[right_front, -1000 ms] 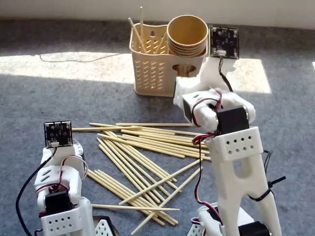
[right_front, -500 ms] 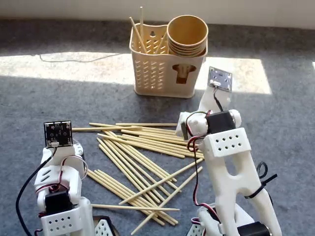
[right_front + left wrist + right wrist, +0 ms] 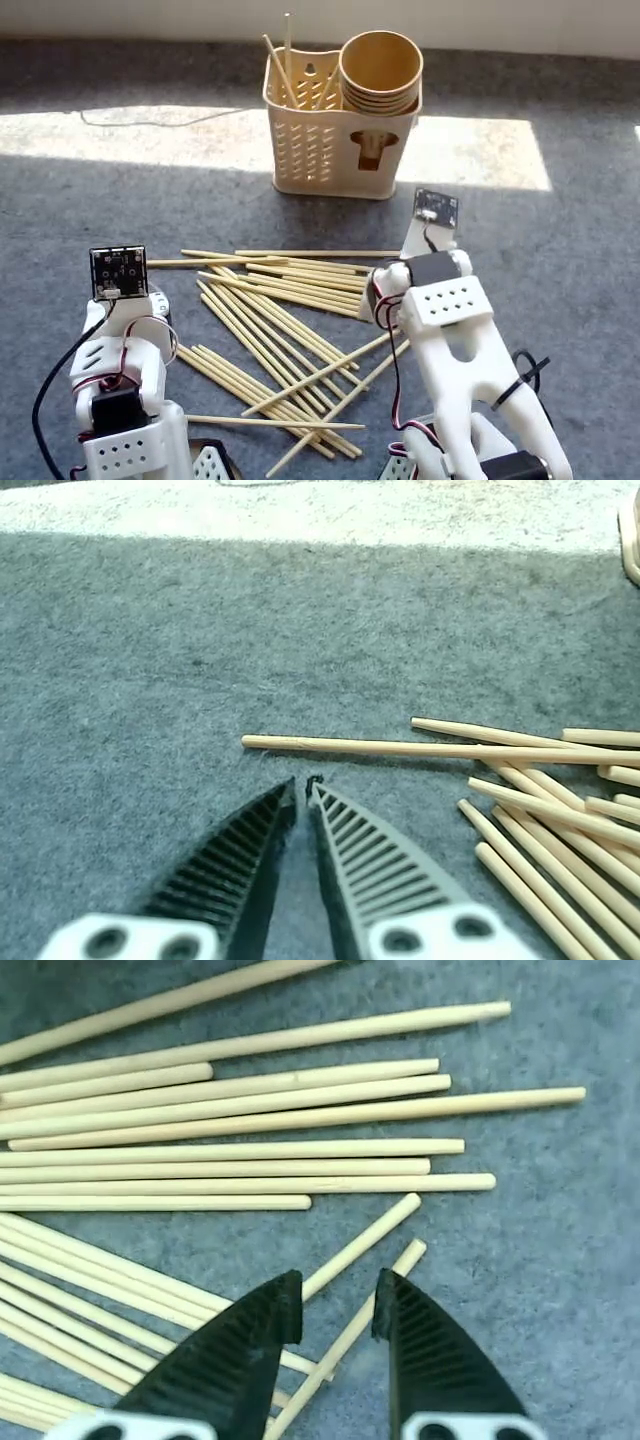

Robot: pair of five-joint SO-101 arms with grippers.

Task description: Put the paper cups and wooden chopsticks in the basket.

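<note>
A stack of paper cups [image 3: 380, 65] stands in the cream basket [image 3: 320, 150], with a few chopsticks [image 3: 285, 60] upright beside it. Many wooden chopsticks [image 3: 290, 310] lie scattered on the grey carpet. My right gripper [image 3: 337, 1305] hangs open just above the right end of the pile, a slanted chopstick [image 3: 362, 1244] lying under the gap between its fingers. My left gripper [image 3: 302, 785] is shut and empty, low over the carpet, its tips just short of a single chopstick [image 3: 400, 748] at the pile's left edge.
The right arm [image 3: 445, 310] covers the pile's right side in the high view. The left arm [image 3: 120, 380] sits at the lower left. A thin cable [image 3: 150, 122] lies on the carpet left of the basket. A sunlit strip crosses the carpet by the basket.
The right arm has drawn back from the basket and come down over the right end of the chopstick pile. The left arm has not moved.
</note>
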